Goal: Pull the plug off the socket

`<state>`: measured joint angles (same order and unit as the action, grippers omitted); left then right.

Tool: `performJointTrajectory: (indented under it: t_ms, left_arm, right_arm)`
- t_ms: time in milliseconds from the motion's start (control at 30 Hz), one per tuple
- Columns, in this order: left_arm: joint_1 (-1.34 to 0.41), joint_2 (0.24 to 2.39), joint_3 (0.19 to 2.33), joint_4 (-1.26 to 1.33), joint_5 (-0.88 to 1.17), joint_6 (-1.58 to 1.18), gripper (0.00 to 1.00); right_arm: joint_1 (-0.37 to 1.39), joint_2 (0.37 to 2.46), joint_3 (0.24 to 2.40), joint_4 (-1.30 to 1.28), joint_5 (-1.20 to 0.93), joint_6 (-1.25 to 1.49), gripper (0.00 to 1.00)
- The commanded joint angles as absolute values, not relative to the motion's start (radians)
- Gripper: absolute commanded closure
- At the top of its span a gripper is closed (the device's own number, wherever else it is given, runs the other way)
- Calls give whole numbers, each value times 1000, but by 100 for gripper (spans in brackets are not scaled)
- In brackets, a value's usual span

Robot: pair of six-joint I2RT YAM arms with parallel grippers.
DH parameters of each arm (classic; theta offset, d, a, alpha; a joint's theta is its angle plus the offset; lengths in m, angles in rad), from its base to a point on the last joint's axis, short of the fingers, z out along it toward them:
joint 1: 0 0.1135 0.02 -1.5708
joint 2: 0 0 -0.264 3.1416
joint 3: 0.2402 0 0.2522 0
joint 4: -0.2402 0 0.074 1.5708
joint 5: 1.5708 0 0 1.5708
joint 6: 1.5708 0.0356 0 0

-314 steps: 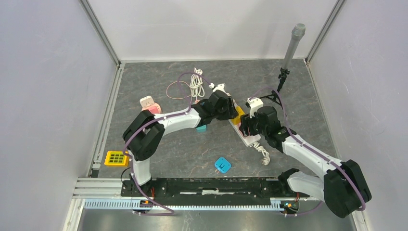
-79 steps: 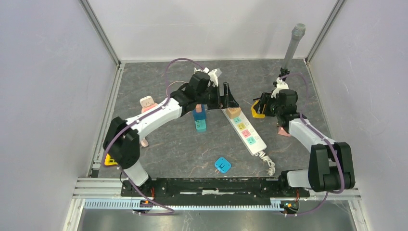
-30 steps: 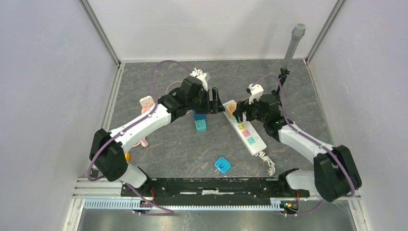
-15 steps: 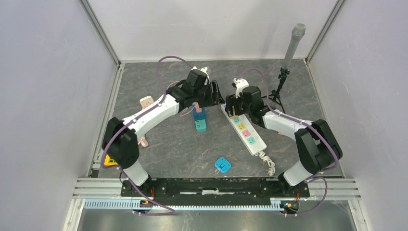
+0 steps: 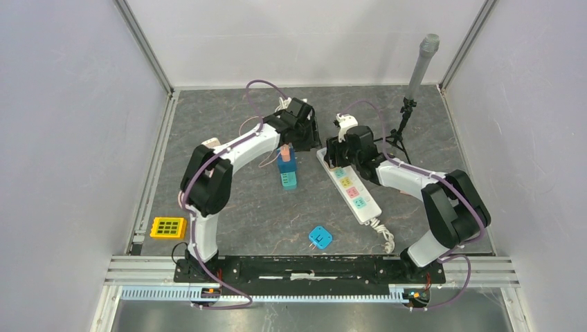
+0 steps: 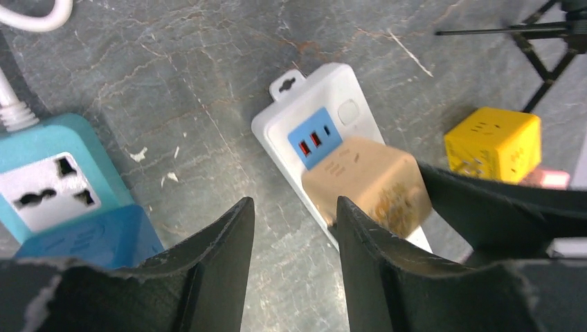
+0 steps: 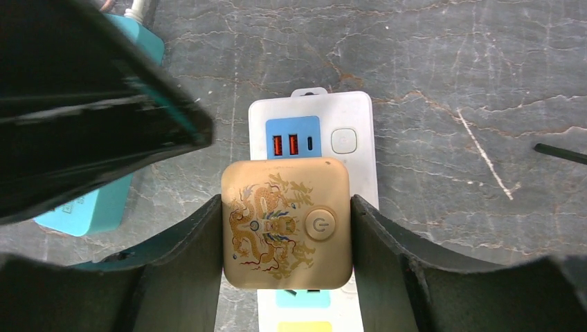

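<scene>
Top external view, nearest the arm bases: a small blue adapter (image 5: 320, 237) is lying on the table (image 5: 242, 207), and a yellow gridded block (image 5: 168, 227) is sitting well off to the left. Further in, a white power strip (image 5: 349, 188) is running diagonally away from its curled cord. At the strip's far end, the tan plug (image 7: 286, 222) with a dragon print is sitting in a socket just below the blue USB panel. The right end effector (image 7: 286, 235) is clamping it, one finger pressing against each side of the plug. Left of the strip, a teal power strip (image 5: 288, 173) is lying apart from it. The left end effector (image 6: 294, 256) is hanging over the bare table between the two strips, its fingers spread and gripping nothing. From the left wrist camera, a yellow cube (image 6: 493, 144) is resting on the table beyond the plug. A black tripod (image 5: 400, 131) is standing near the back right.
</scene>
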<state>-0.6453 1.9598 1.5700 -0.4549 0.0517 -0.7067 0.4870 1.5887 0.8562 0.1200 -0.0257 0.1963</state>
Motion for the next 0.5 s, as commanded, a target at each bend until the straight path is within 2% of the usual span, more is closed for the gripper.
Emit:
performJointTrajectory:
  t_ms: [0, 233, 467]
  left_arm:
    - [-643, 2043, 1671, -509, 3, -611, 46]
    - [-632, 2096, 1675, -455, 35, -541, 50]
    - [-624, 2116, 1609, -375, 33, -537, 57]
  right_arm:
    - [523, 1566, 880, 215, 11, 297, 75]
    - [542, 1575, 873, 254, 60, 330, 82]
    - [549, 1604, 897, 280, 71, 284, 100]
